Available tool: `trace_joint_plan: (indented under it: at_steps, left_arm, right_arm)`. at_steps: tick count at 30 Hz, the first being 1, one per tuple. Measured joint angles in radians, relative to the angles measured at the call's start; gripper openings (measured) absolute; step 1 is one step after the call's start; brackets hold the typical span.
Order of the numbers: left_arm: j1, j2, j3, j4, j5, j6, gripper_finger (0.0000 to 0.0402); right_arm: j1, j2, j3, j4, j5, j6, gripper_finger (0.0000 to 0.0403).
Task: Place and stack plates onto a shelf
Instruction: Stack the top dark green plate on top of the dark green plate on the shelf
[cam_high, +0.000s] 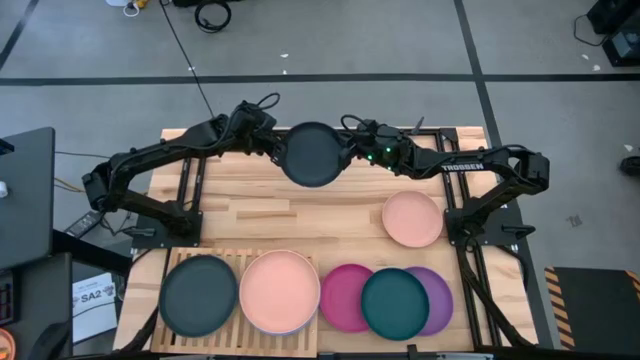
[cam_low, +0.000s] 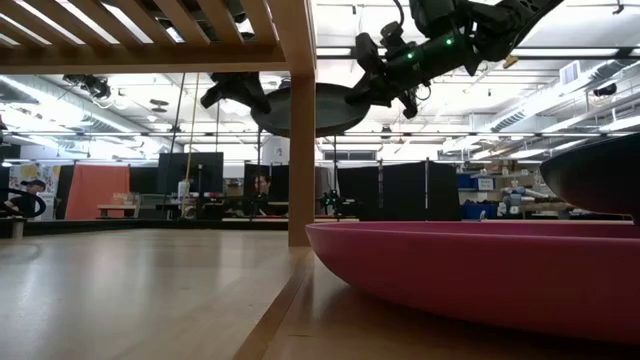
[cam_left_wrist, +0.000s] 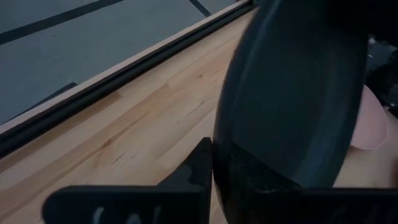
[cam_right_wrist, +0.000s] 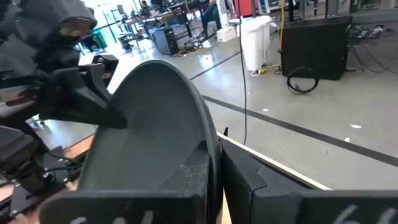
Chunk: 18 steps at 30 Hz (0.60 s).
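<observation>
A: Where is the plate now?

B: The black plate (cam_high: 312, 154) hangs in the air over the far edge of the table (cam_high: 300, 215), at about 12 o'clock in the high view. Both grippers hold it. The left gripper (cam_high: 274, 150) is clenched on its rim at 9 o'clock, and the right gripper (cam_high: 352, 153) pinches the rim at 3 o'clock.

A: How will it handle, do you think?

B: I judge it stiff and light, because it keeps flat between two small rim grips (no sag that I can see). The matte surface should give some friction, but the rim is thin, so a grip there can slip if one arm pulls.

A: And the shelf?

B: The shelf (cam_high: 232, 340) lies at 7 o'clock on the table, and it already carries a dark plate (cam_high: 199, 295) and a salmon plate (cam_high: 279, 291). The magenta plate (cam_high: 346, 297), the teal plate (cam_high: 395, 302) and the purple plate (cam_high: 436, 296) overlap at 5 o'clock.
</observation>
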Motion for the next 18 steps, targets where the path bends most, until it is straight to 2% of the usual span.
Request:
trace_joint_plan:
  at_steps: [6, 18]
  left_arm:
    - [0.0, 0.0, 0.0, -0.007, -0.003, 0.006, 0.0022]
    - [-0.001, 0.0, -0.001, -0.005, 0.011, 0.011, 0.0022]
  right_arm:
    - [-0.001, 0.0, 0.0, 0.001, -0.059, 0.002, 0.006]
    - [-0.001, -0.001, 0.0, -0.005, -0.182, -0.013, 0.0173]
